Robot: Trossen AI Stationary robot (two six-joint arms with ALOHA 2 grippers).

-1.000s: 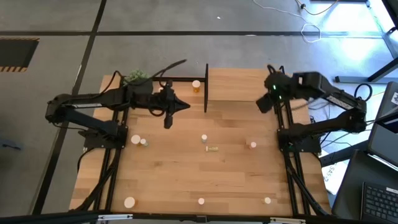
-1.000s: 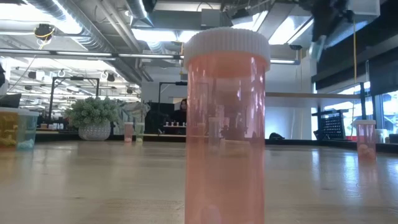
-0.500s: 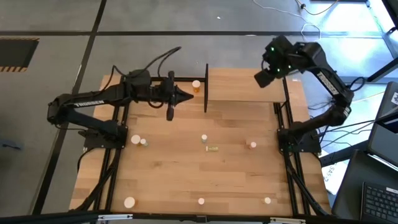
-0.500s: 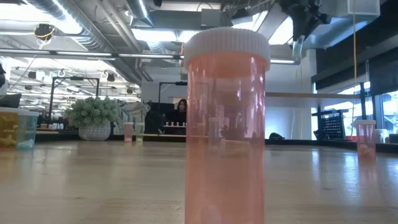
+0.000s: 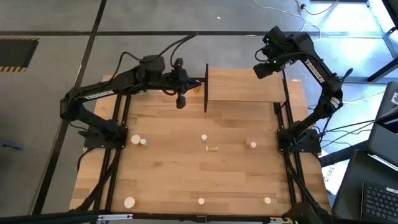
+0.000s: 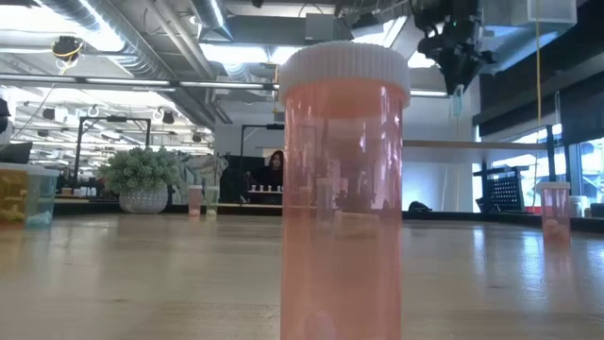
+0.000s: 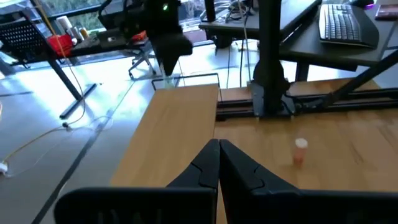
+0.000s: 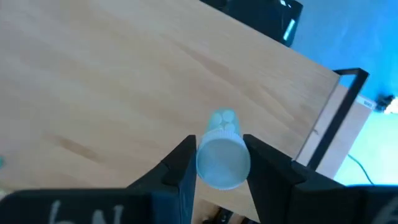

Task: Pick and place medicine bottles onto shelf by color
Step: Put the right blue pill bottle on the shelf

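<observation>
Both arms have moved since a second ago. Back then the right arm was bent by the side of the shelf. Now it has swung toward the far side, and the right pincer hangs over the far corner of the shelf. The left arm has reached forward too, so the left pincer is now close to the black post at the left end of the shelf.

The right pincer is holding a small pale bottle. Its two fingers press on the bottle's sides, half closed around it. The bottle looks light green-blue. It lies the same way as the fingers, with one end poking out past the tips. In the low view it hangs down under the pincer. The light wood of the shelf is right under it, and the pincer is not touching the wood yet.

So the next move, I think, is mostly straight down. The bottle should come down standing up, near the black corner post but not bumping it.

The left pincer is shut tight and holds nothing. An orange bottle sits just beside its tip, on the same side of the post. The right arm is the one nearer to the open part of the shelf.

The other medicine bottles are on the tabletop, well apart from both pincers.
</observation>
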